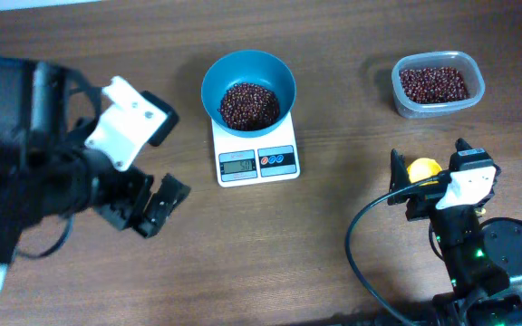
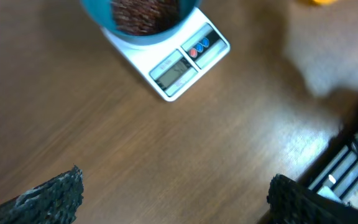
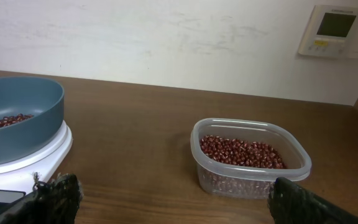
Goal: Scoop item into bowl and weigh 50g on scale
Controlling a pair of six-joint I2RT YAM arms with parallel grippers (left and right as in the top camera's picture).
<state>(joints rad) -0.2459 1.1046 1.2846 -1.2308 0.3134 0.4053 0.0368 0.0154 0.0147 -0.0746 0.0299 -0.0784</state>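
Left end effector point(image 2: 174, 190) and right end effector point(image 3: 174, 194) gape empty; a careless sweep could nudge the bowl point(image 1: 210, 83), spilling beans point(image 1: 249, 104) or skewing the scale point(image 1: 254, 144).

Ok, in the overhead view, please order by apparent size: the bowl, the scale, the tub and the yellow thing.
1. the bowl
2-3. the scale and the tub look about alike; the bowl hides part of the scale, so I will not rank them
4. the yellow thing, smallest

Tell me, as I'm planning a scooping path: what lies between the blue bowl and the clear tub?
Nothing: only bare wooden table separates the bowl and the tub, shown in the overhead and right wrist views.
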